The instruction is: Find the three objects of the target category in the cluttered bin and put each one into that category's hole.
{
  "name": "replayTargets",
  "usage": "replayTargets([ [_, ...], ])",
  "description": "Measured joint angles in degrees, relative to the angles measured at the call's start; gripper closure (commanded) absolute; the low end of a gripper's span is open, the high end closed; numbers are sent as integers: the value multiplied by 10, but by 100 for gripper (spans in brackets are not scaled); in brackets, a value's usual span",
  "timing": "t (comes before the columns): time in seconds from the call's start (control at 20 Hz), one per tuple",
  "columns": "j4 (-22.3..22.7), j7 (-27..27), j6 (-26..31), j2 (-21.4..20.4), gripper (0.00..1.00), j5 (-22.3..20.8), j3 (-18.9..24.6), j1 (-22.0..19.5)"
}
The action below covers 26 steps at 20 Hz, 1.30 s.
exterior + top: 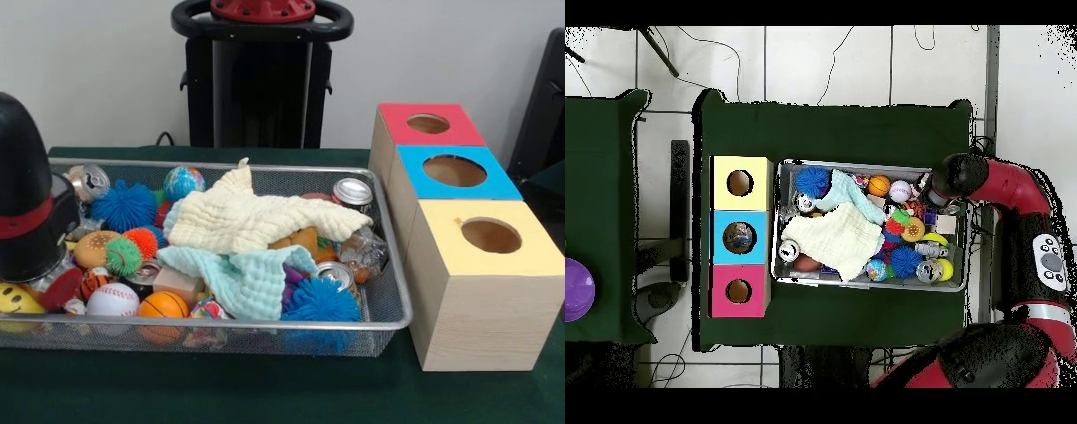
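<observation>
Where the left edge cuts it off, hangs a black arm (25, 190) – smooth, dome-shaped casing with a red band – low over the left end of the wire-mesh bin (291, 168). From overhead, reaches in as a bent red and black elbow above that same end. Gripper hidden beneath the casing; cannot tell whether spread or closed.

Beside the casing, packed close in the bin: a glossy yellow smiley ball (16, 300), a stitched baseball (112, 300), a pebbled orange basketball (163, 306), a bristly blue spiky ball (124, 205), a small globe ball (184, 181). At the far left corner, a dented metal can (88, 181) lying tilted, lid end turned toward the camera.

Across the middle, a cream waffle-weave cloth (247, 221) – long axis left to right – draped over a mint cloth (238, 278) of the same crinkled weave. Right of these, a second can (353, 192) leaning at the far wall, lid up, and a third can (335, 274) nearer, lid up, touching another blue spiky ball (320, 302).

Just beside the bin's right end, on the dark green table (265, 389), three pale wooden boxes in a touching row running far to near: red-topped box (393, 132), blue-topped box (499, 187), yellow-topped box (481, 309), each with a round hole facing up.
</observation>
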Motion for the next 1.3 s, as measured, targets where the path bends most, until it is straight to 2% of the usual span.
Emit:
replayTargets([
  [0.25, 15, -10, 1, -2, 100, -43, 49, -29],
  [0.3, 20, -10, 2, -5, 100, -69, 62, -32],
  [0.4, 25, -10, 3, -10, 100, -101, 74, -30],
  [0.5, 26, -10, 3, -11, 100, -111, 77, -29],
  [0.8, 34, -4, 11, -24, 100, -210, 94, -7],
  [1.0, 32, 6, 13, -26, 100, -252, 102, 2],
  [1.3, 33, 6, 15, -25, 100, -270, 119, -6],
])
